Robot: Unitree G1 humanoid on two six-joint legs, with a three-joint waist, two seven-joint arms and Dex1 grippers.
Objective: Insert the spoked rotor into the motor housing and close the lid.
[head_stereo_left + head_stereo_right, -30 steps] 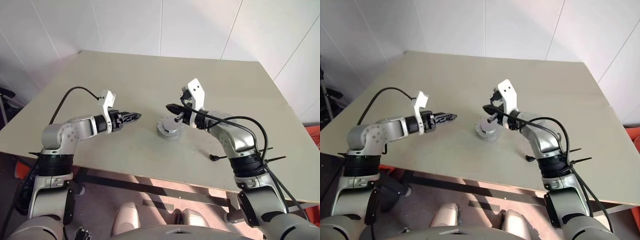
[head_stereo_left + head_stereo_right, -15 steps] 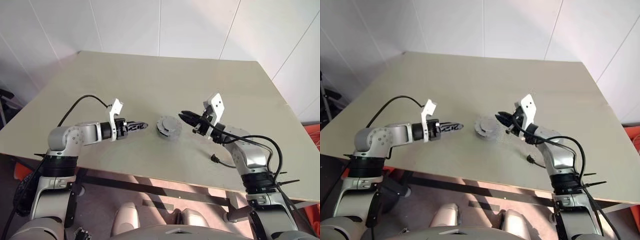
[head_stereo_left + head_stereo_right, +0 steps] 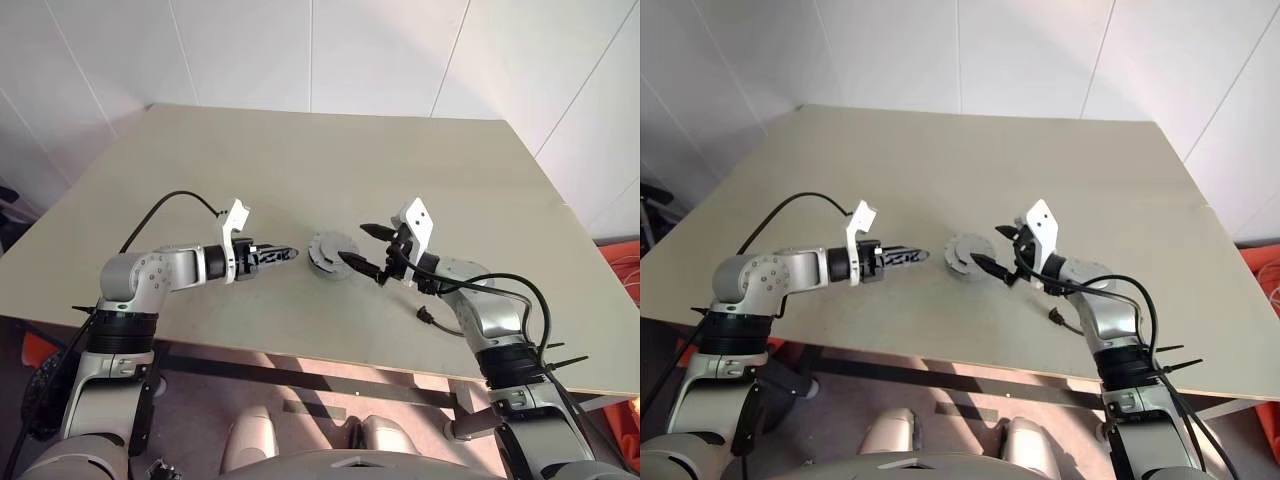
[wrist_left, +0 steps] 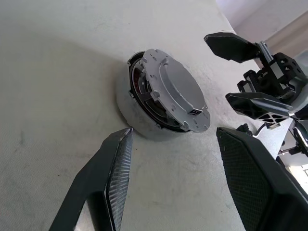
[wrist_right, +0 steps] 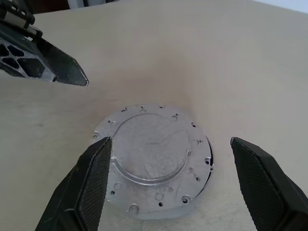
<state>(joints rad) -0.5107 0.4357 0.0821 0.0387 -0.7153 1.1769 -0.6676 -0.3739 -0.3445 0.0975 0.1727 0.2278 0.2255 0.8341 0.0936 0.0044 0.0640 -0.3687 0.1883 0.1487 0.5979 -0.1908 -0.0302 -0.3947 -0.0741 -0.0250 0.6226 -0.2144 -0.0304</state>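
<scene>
Right gripper point(image 3: 362, 247): fingers spread wide, nothing between them, tips just beside the lid point(image 5: 155, 160) on the side toward the tabletop's right edge, not touching it. Left gripper point(image 3: 288, 253): fingers parted, holding nothing, pointing at the housing from the side toward the left edge, a short gap away.

Motor housing point(image 4: 126, 98): shallow round pale-grey metal cup, lying on the tabletop point(image 3: 300, 160) roughly midway between left and right edges, nearer the front edge than the back one. The lid is down over it, plain grey outer face up, with a raised round central area, small screw holes around the rim and a small dark mark near one edge. In the left wrist view the lid sits a little tilted, not flush: a gap shows on one side, with dark parts and a reddish-copper ring visible inside. Cannot tell from that gap whether the spoked rotor is in there.

A black cable point(image 3: 440, 322) lies on the tabletop near the front edge, under the right forearm.
</scene>
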